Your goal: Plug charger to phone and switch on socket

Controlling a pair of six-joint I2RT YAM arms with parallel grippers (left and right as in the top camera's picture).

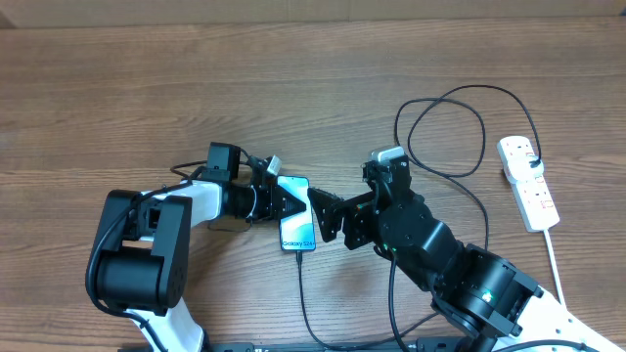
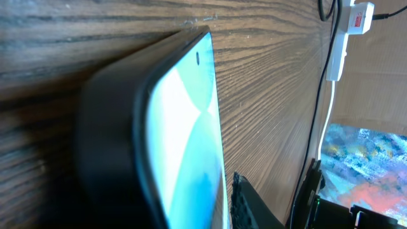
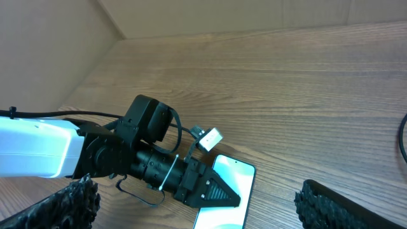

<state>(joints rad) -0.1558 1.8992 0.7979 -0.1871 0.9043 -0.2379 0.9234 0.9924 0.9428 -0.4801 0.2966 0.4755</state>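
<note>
Wooden table (image 1: 147,78) carries phone (image 1: 297,223); left claw (image 1: 285,203) overlaps its edge, grip state cannot be told; right claw (image 1: 327,217) spread wide alongside.

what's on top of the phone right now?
Only the left fingers, overlapping one long edge of the phone; the rest of its face is bare. The strip beneath them is covered, so actual contact can't be confirmed.
</note>
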